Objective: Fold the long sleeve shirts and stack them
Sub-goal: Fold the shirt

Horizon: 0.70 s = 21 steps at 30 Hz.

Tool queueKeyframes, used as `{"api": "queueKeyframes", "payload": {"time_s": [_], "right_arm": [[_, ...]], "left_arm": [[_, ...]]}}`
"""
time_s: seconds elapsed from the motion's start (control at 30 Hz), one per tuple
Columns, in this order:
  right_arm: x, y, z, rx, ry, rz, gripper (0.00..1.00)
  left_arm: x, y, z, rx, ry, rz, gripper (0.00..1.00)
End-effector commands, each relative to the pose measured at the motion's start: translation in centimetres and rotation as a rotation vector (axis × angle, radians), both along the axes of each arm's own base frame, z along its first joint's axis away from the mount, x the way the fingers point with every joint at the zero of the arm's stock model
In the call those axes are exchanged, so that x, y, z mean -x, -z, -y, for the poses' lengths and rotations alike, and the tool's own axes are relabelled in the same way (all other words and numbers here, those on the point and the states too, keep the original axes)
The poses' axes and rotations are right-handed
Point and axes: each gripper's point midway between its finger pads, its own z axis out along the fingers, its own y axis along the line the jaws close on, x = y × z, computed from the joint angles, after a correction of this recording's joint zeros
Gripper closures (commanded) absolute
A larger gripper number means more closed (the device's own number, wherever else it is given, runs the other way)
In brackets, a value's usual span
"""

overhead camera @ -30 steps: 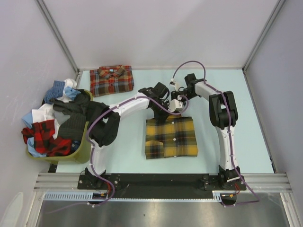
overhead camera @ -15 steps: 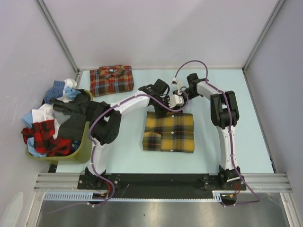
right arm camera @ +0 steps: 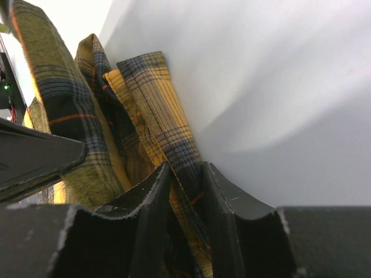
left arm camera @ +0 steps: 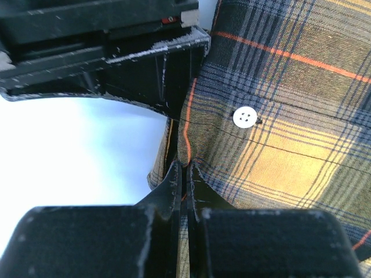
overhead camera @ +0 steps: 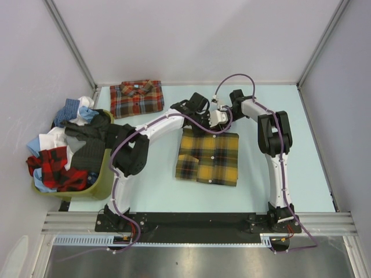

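With the left claw (left arm camera: 184, 174) and right claw (right arm camera: 184, 180) both pinched onto the far edge of the folded yellow-and-black shirt (overhead camera: 208, 161) lying midway on the desk (overhead camera: 290, 168), we should open both claws and leave it lying where it is, lest the folds spill.

**Nothing Legible**

No word, number, brand mark or sign can be read in any view. The yellow-and-black shirt (overhead camera: 208, 157) near the middle of the table (overhead camera: 313, 168) shows only plaid and a plain white button (left arm camera: 244, 117). The red-orange shirt (overhead camera: 136, 98), at 10 o'clock, is too small in the top view for any lettering to be made out.
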Motion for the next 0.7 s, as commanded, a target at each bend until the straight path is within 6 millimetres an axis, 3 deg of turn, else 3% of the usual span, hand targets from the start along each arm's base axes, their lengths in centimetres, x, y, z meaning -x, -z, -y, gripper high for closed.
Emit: {"api": "queueKeyframes", "payload": {"time_s": [0.0,0.13,0.2,0.27,0.33,0.37,0.43,0.47,0.53,0.57,0.6,0.63,0.67], "right_arm": [[-1.9,-0.4,0.7,0.001,0.012,0.053,0.65],[-4.2,-1.7,2.1,0.025,0.070,0.100,0.60],[-5.9,-3.3,3.4,0.017,0.124,0.135,0.59],[-7.0,-5.4,4.5,0.007,0.161,0.171,0.56],[-7.9,-7.7,6.2,-0.006,0.217,0.196,0.53],[-7.9,-10.0,6.7,-0.024,0.232,0.226,0.53],[-6.9,-12.2,7.7,-0.062,0.261,0.200,0.52],[-6.1,-14.8,7.9,-0.086,0.268,0.222,0.52],[-3.1,-15.5,7.5,-0.137,0.276,0.119,0.53],[-1.7,-15.7,7.1,-0.155,0.275,0.080,0.53],[1.2,-16.4,6.5,-0.195,0.266,0.019,0.53],[2.5,-16.5,5.6,-0.232,0.274,-0.036,0.52],[3.8,-16.6,5.0,-0.261,0.281,-0.084,0.52]], "left_arm": [[-3.2,-1.2,0.8,0.033,-0.020,0.102,1.00],[-3.5,0.6,0.3,-0.008,-0.030,0.094,1.00],[-3.8,1.1,0.0,-0.016,-0.034,0.106,0.99],[-4.1,0.8,0.0,-0.008,-0.052,0.112,0.93],[-4.9,-1.2,0.3,0.033,-0.073,0.145,0.84],[-5.3,-2.2,0.2,0.053,-0.097,0.153,0.79],[-6.2,-5.4,0.2,0.099,-0.125,0.194,0.67],[-6.7,-6.8,-0.3,0.125,-0.157,0.198,0.62],[-6.6,-9.0,-1.5,0.163,-0.217,0.171,0.52],[-5.9,-8.9,-2.4,0.161,-0.239,0.125,0.51],[-5.3,-9.2,-3.0,0.177,-0.260,0.085,0.49],[-4.2,-10.6,-3.6,0.256,-0.281,-0.001,0.48],[-2.2,-9.7,-4.2,0.272,-0.282,-0.108,0.46]]}}
